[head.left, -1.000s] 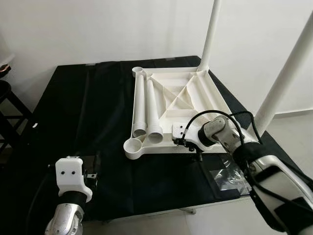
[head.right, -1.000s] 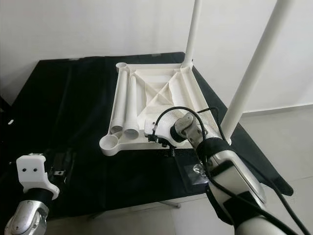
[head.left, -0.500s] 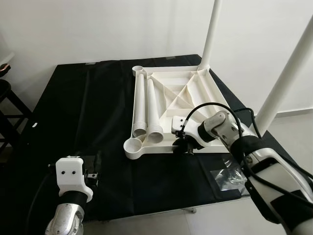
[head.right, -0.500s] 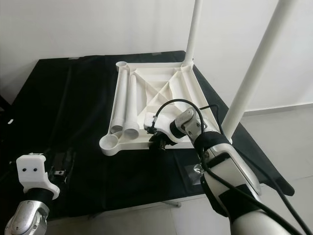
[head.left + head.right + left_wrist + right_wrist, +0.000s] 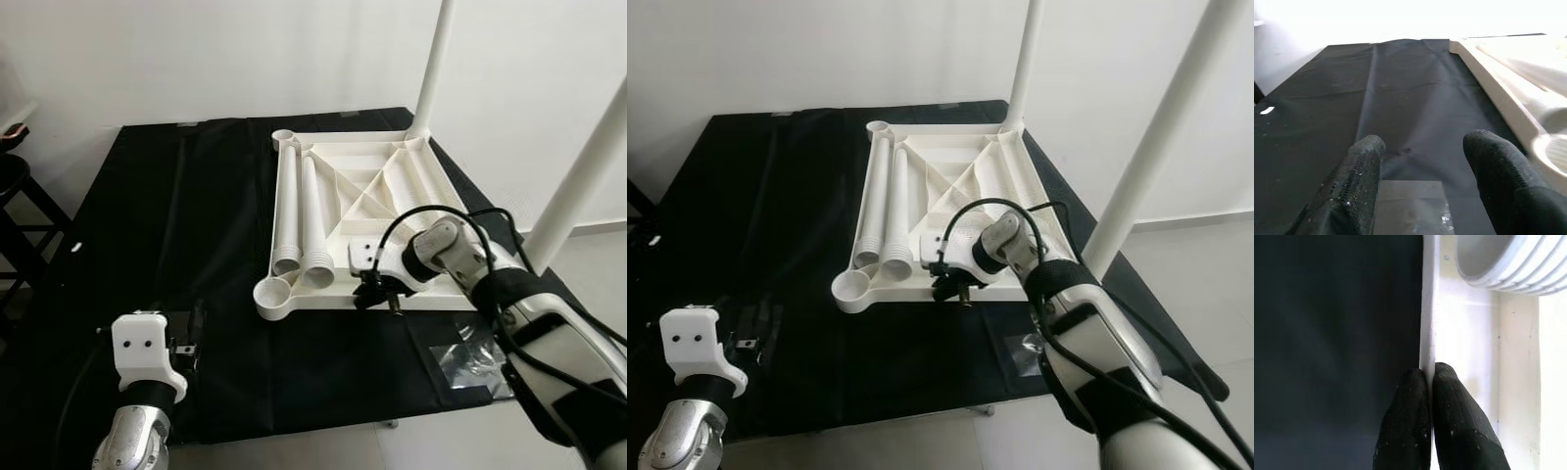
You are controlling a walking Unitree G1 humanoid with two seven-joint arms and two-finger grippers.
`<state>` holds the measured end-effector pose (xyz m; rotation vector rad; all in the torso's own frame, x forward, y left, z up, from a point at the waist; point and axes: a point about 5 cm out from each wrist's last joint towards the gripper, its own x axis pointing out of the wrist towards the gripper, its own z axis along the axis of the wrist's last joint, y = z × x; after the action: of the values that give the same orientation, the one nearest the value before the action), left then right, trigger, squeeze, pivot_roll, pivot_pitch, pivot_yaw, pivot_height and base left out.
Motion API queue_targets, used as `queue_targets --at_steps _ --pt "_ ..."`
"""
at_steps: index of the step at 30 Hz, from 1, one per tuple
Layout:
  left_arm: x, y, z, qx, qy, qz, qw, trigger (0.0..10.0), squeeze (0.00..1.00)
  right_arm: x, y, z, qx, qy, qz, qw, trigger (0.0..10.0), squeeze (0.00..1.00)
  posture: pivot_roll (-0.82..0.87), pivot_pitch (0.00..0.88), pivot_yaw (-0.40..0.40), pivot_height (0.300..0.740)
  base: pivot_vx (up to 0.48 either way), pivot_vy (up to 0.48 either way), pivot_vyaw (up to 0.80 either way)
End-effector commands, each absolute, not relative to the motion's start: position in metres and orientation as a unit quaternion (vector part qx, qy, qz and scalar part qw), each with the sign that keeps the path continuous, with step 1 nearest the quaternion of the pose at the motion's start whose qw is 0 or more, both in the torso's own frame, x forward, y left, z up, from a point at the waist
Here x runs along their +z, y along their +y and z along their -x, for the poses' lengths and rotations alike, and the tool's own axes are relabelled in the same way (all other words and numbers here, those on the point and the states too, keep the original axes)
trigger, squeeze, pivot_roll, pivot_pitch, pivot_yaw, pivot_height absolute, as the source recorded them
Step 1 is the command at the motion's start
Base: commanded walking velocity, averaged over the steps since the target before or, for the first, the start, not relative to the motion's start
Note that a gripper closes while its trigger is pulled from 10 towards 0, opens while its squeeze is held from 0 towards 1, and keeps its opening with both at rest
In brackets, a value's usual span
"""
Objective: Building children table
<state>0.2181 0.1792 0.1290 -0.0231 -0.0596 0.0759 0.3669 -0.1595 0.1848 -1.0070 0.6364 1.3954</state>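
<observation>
Right pincer (image 5: 951, 287) has barely moved along the near rim since a second ago. Now clamped shut on the thin front edge of the upturned tabletop (image 5: 364, 196), which lies on the black surface (image 5: 176, 225). Step — repositioning the top. Next: steady pull, grip kept. Left pincer (image 5: 1422, 161) — agape, empty, low over the cloth.

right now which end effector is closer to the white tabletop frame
Right. The right end effector is clamped on the near rim of the white tabletop frame; the left end effector hovers open over the black cloth beside it.
</observation>
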Motion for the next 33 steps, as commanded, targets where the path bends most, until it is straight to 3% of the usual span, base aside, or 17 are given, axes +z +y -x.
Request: queue_targets --at_steps 1,4,5,7,8,10,15,16,22,23,24,25,26,27,31,33 --pt "0.126 0.179 -0.219 0.041 -0.020 0.017 0.999 10.0 0.00 0.173 -0.157 -0.358 0.643 0.294 0.436 0.556 0.0 0.00 0.04 0.085 -0.012 0.740 0.000 0.000 0.00" --pt "0.125 0.179 -0.219 0.041 -0.020 0.018 0.999 10.0 0.00 0.176 -0.167 -0.352 0.659 0.306 0.447 0.522 0.0 0.00 0.03 0.082 -0.012 0.740 0.000 0.000 0.00" --pt "0.125 0.179 -0.219 0.041 -0.020 0.018 0.999 10.0 0.00 0.176 -0.167 -0.352 0.659 0.306 0.447 0.522 0.0 0.00 0.03 0.082 -0.012 0.740 0.000 0.000 0.00" --pt "0.125 0.179 -0.220 0.040 -0.020 0.020 0.999 10.0 0.00 0.176 -0.183 -0.345 0.661 0.331 0.473 0.481 0.0 0.00 0.03 0.080 -0.014 0.740 0.000 0.000 0.00" --pt "0.125 0.179 -0.220 0.040 -0.020 0.020 0.999 10.0 0.00 0.176 -0.183 -0.345 0.661 0.331 0.473 0.481 0.0 0.00 0.03 0.080 -0.014 0.740 0.000 0.000 0.00" --pt "0.125 0.179 -0.220 0.040 -0.020 0.020 0.999 10.0 0.00 0.174 -0.195 -0.340 0.655 0.350 0.491 0.454 0.0 0.00 0.03 0.078 -0.014 0.740 0.000 0.000 0.00" --pt "0.124 0.179 -0.220 0.041 -0.020 0.020 0.999 10.0 0.00 0.172 -0.204 -0.336 0.647 0.366 0.508 0.436 0.0 0.00 0.03 0.077 -0.013 0.740 0.000 0.000 0.00" --pt "0.124 0.179 -0.220 0.041 -0.020 0.021 0.999 10.0 0.00 0.172 -0.208 -0.335 0.640 0.368 0.519 0.431 10.0 0.00 0.03 0.075 -0.012 0.740 0.000 0.000 0.00" --pt "0.123 0.181 -0.221 0.040 -0.019 0.020 0.999 10.0 0.00 0.171 -0.211 -0.328 0.643 0.357 0.527 0.426 10.0 0.00 0.03 0.070 -0.008 0.740 0.000 0.000 0.00" --pt "0.122 0.181 -0.221 0.039 -0.018 0.020 0.999 10.0 0.00 0.173 -0.209 -0.327 0.649 0.347 0.523 0.430 10.0 0.42 0.03 0.067 -0.007 0.740 0.000 0.000 0.00" --pt "0.122 0.181 -0.221 0.039 -0.018 0.020 0.999 10.0 0.00 0.173 -0.209 -0.327 0.649 0.347 0.523 0.430 10.0 0.42 0.03 0.067 -0.007 0.740 0.000 0.000 0.00" --pt "0.122 0.181 -0.221 0.039 -0.018 0.020 0.999 10.0 0.00 0.174 -0.206 -0.325 0.655 0.337 0.518 0.434 10.0 0.82 0.03 0.067 -0.007 0.740 0.000 0.000 0.00" --pt "0.122 0.181 -0.221 0.039 -0.018 0.020 0.999 10.0 0.00 0.174 -0.206 -0.325 0.655 0.337 0.518 0.434 10.0 0.82 0.03 0.067 -0.007 0.740 0.000 0.000 0.00" --pt "0.122 0.181 -0.221 0.039 -0.018 0.020 0.999 10.0 0.00 0.177 -0.203 -0.324 0.661 0.326 0.513 0.441 10.0 1.00 0.03 0.067 -0.007 0.740 0.000 0.000 0.00" --pt "0.122 0.181 -0.221 0.039 -0.018 0.020 0.999 10.0 0.00 0.186 -0.193 -0.320 0.681 0.284 0.486 0.468 10.0 1.00 0.03 0.064 -0.007 0.740 0.000 0.000 0.00" --pt "0.122 0.180 -0.221 0.039 -0.018 0.020 0.999 10.0 0.00 0.199 -0.186 -0.316 0.699 0.247 0.454 0.494 10.0 1.00 0.03 0.064 -0.007 0.740 0.000 0.000 0.00"
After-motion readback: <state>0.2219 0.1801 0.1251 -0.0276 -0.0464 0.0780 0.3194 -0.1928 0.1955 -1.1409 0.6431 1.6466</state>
